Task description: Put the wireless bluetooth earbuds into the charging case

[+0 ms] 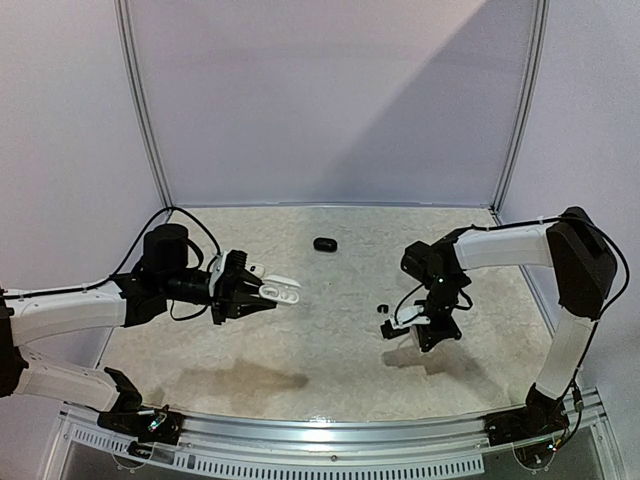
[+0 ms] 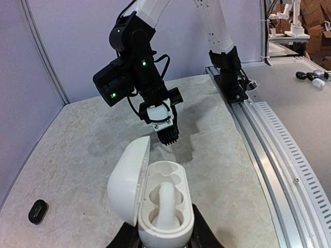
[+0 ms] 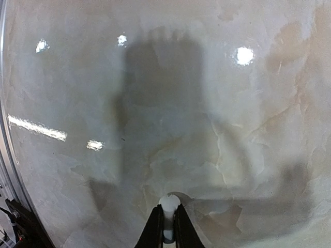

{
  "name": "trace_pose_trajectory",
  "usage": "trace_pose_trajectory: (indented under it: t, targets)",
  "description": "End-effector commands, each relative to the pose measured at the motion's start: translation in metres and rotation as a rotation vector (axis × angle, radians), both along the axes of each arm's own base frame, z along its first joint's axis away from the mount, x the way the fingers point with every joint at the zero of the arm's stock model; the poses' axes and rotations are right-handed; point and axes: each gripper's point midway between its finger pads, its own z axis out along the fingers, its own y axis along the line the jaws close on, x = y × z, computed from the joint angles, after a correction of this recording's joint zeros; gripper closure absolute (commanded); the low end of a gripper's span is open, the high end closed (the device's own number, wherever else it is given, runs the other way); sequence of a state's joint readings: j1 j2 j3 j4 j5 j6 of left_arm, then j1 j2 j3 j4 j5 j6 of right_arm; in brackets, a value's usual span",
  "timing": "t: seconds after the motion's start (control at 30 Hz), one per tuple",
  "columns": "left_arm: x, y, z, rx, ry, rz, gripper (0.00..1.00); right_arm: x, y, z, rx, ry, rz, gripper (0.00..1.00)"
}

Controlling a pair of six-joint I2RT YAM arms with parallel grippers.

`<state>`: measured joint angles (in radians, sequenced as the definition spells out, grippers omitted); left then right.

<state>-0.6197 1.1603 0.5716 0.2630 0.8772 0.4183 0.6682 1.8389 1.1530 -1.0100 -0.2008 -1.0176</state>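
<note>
Earbud (image 3: 169, 201), white, is pinched in the closed right gripper (image 3: 168, 211) over open counter (image 3: 155, 103), its lower half hidden. Left gripper (image 2: 164, 236), mostly cropped, clamps the open charging case (image 2: 160, 173) holding another earbud (image 2: 166, 199).

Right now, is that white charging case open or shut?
Open: the white charging case has its lid swung back, baring the wells inside.

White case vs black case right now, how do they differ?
The white case is open, lid swung up; the black case looks closed. The white case is clamped in the left gripper above the table; the black case lies on the table, ungripped. Both are rounded ovals.
</note>
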Motion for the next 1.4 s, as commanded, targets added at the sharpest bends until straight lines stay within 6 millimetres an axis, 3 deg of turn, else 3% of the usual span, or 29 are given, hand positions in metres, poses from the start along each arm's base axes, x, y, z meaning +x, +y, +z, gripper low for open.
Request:
trace_pose_trajectory:
  t: [0.0, 0.07, 0.2, 0.37, 0.53, 0.7, 0.83, 1.07, 1.37]
  targets:
    - [-0.001, -0.001, 0.008, -0.006, -0.022, -0.003, 1.00, 0.003, 0.002, 0.008, -0.017, -0.011, -0.016, 1.00]
    - [-0.001, -0.001, 0.008, -0.006, -0.019, -0.002, 1.00, 0.009, 0.008, 0.018, 0.000, -0.024, -0.043, 1.00]
    - [0.000, -0.001, 0.009, -0.010, 0.002, 0.008, 1.00, 0.032, 0.036, 0.060, 0.107, -0.095, -0.131, 1.00]
    - [0.004, -0.002, 0.013, -0.037, 0.025, 0.029, 1.00, 0.066, 0.097, 0.163, 0.431, -0.239, -0.289, 1.00]
    - [0.010, -0.004, 0.019, -0.075, 0.048, 0.059, 1.00, 0.047, 0.160, 0.244, 0.676, -0.338, -0.266, 1.00]
    - [0.014, -0.006, 0.024, -0.102, 0.069, 0.076, 1.00, 0.021, 0.210, 0.294, 0.871, -0.349, -0.253, 1.00]
    - [0.014, -0.006, 0.026, -0.116, 0.090, 0.080, 1.00, -0.001, 0.235, 0.309, 0.946, -0.346, -0.202, 1.00]
    - [0.013, -0.005, 0.028, -0.123, 0.091, 0.082, 1.00, -0.017, 0.257, 0.286, 0.885, -0.337, -0.127, 1.00]
    - [0.012, -0.006, 0.029, -0.123, 0.085, 0.077, 1.00, -0.010, 0.263, 0.264, 0.789, -0.413, -0.066, 1.00]
